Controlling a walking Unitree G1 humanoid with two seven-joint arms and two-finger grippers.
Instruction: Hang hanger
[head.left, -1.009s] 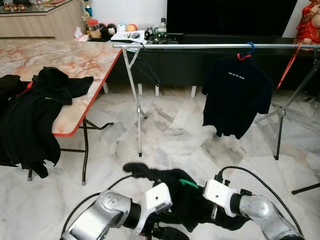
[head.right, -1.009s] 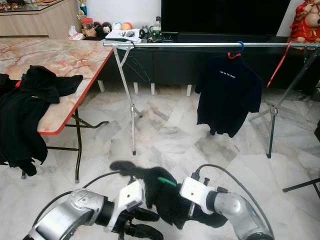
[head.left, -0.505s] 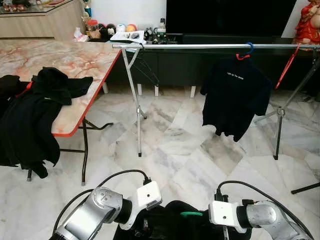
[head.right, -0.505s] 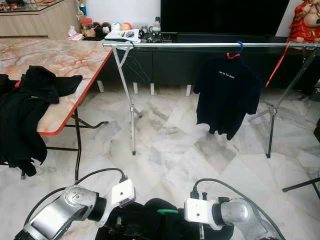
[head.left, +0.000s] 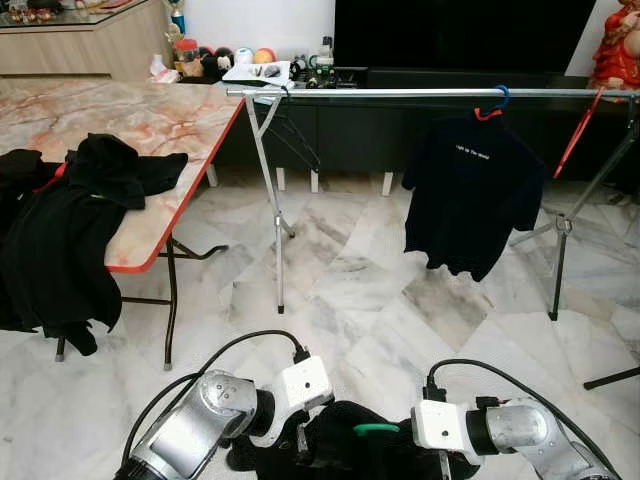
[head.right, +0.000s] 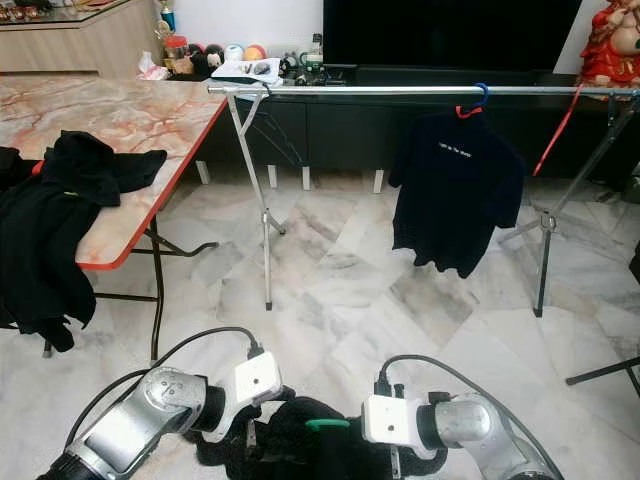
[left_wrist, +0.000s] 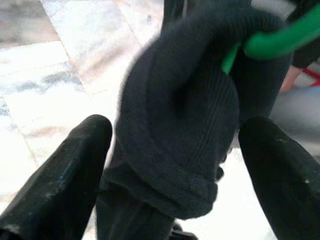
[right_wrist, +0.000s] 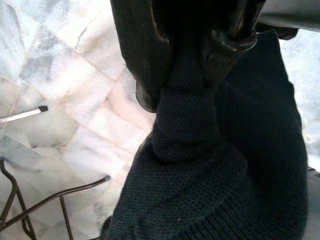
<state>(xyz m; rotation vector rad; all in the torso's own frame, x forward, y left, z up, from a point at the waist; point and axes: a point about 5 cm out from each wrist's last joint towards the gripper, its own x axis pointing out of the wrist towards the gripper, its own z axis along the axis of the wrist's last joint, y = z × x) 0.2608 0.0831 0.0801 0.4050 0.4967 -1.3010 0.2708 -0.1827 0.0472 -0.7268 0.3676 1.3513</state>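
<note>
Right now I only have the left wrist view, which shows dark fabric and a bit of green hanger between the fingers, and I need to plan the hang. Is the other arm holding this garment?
Observer: Yes. The right tool is pinched shut on a fold of the dark garment, low in front of the robot.
Operator: Where is the rail?
Observer: The silver rail runs across the room ahead, higher than both arms.
Operator: Anything on it?
Observer: A black T-shirt hangs from it on a blue hanger, somewhat to the robot's right.
</note>
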